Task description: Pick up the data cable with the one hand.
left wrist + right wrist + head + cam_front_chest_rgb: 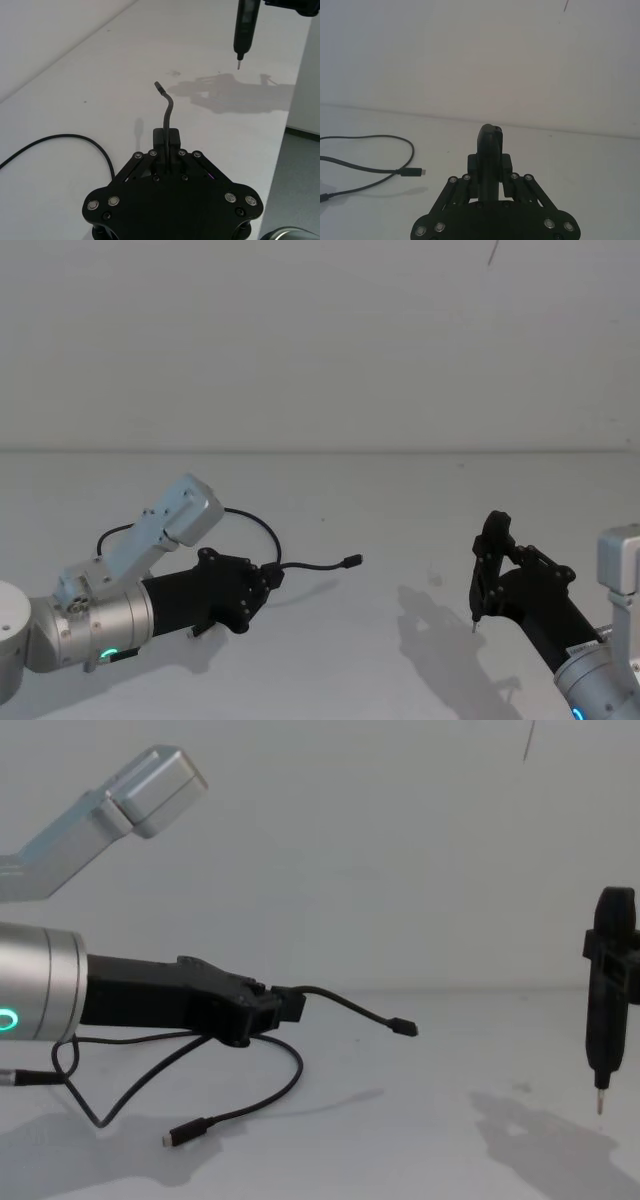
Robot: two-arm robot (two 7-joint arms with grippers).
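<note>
At chest view, left pincer (292, 1005) holds data cable (403, 1027) aloft.

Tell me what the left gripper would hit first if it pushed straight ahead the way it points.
Probably nothing: the left gripper, shut on the data cable, faces bare table; the cable's free end ahead would travel with it. The right gripper looks off to one side, depth unclear.
</note>
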